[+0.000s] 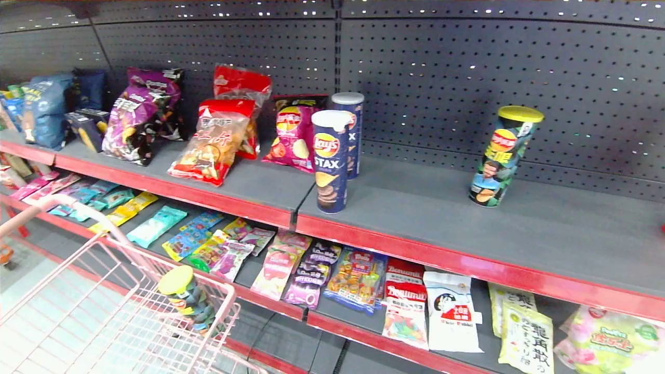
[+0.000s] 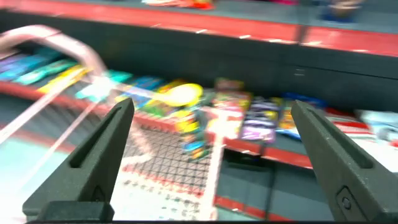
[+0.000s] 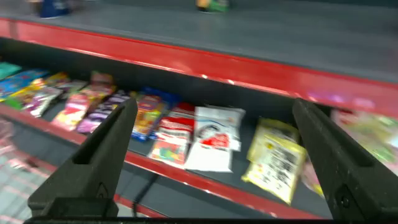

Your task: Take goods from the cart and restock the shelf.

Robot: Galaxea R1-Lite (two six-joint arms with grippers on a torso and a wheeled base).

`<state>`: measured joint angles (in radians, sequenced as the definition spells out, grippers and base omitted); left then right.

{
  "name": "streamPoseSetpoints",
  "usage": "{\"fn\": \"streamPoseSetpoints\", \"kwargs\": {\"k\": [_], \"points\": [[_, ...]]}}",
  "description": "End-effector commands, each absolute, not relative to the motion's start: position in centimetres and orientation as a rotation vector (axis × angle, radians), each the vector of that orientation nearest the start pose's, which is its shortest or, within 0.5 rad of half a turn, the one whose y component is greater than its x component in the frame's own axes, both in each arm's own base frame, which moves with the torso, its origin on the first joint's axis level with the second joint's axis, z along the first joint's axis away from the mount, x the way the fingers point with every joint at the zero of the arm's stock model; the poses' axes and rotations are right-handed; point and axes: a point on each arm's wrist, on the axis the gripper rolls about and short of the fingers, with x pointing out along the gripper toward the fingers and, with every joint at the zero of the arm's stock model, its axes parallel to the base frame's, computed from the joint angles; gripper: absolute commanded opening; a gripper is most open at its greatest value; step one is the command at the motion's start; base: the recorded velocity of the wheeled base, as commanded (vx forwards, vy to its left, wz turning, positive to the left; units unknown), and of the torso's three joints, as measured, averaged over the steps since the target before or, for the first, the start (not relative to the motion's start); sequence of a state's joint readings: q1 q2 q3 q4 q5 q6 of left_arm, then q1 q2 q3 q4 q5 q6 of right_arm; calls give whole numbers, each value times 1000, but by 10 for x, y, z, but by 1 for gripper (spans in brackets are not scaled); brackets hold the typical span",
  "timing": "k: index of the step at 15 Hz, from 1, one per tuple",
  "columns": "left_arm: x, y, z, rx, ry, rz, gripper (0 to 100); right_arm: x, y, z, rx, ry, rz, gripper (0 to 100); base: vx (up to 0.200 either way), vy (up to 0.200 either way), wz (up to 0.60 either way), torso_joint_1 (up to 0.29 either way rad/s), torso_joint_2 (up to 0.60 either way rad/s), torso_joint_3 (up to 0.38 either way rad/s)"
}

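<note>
A pink wire cart stands at the lower left, and a yellow-lidded chip can leans in its far right corner. A matching yellow-lidded can stands tilted on the right part of the grey shelf. Two blue chip cans stand near the shelf's middle. My left gripper is open and empty, short of the cart, facing the can. My right gripper is open and empty, in front of the lower shelf's snack packets.
Chip bags fill the left part of the upper shelf. Flat snack packets line the lower shelf. A red lip edges each shelf. A perforated dark panel backs the shelf. Bare shelf surface lies around the tilted can.
</note>
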<state>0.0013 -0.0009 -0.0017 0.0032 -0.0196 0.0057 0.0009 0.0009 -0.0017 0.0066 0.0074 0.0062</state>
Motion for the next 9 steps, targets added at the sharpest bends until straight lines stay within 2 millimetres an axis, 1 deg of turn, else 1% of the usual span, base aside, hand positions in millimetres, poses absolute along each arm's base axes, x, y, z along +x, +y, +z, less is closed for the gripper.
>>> {"fn": "streamPoseSetpoints", "kwargs": {"k": [1, 2, 7, 9], "points": [[-23, 0, 76, 6, 1, -18, 100, -23, 0, 75, 6, 6, 8, 100, 0, 0, 600, -2, 2, 2], [-23, 0, 76, 6, 1, -18, 100, -23, 0, 75, 6, 6, 8, 100, 0, 0, 600, 12, -2, 7], [-23, 0, 76, 6, 1, -18, 100, -23, 0, 75, 6, 6, 5, 100, 0, 0, 0, -9, 15, 9], [-23, 0, 76, 6, 1, -18, 100, -23, 0, 75, 6, 8, 3, 100, 0, 0, 0, -129, 315, 178]]}}
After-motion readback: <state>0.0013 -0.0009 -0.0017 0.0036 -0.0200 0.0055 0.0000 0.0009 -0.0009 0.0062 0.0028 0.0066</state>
